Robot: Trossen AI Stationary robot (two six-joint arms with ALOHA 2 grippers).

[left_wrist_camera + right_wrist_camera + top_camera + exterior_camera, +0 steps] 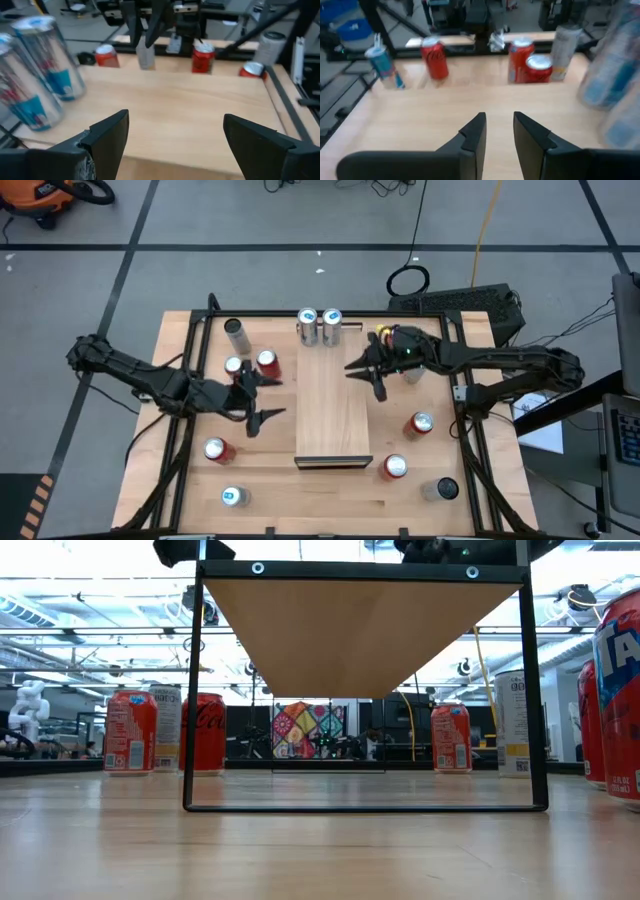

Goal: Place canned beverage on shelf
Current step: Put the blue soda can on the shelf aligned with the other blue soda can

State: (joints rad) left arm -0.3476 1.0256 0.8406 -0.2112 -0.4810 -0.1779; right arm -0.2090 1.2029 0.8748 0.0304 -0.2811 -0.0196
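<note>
At the shelf's left edge, left claw (262, 397): standing wide open and empty, hanging just beside the shelf (333, 395) and facing across it.
Right claw (368, 372): fingers nearly together with a narrow gap, gripping nothing, hovering at the shelf's right edge, toward its far half.
Shelf: raised on a dark frame over the desk (190, 480); its long axis is running near to far, with the dark short end facing the near side.
Done: two silver-and-blue cans (318, 326) are standing upright at the shelf's far end, side by side.
Left: most of the panel is lying bare; red cans (268, 364) and other cans are waiting on the desk on both sides.
Progress: judging by this, the task is partly done, and neither claw is carrying a can now.
</note>
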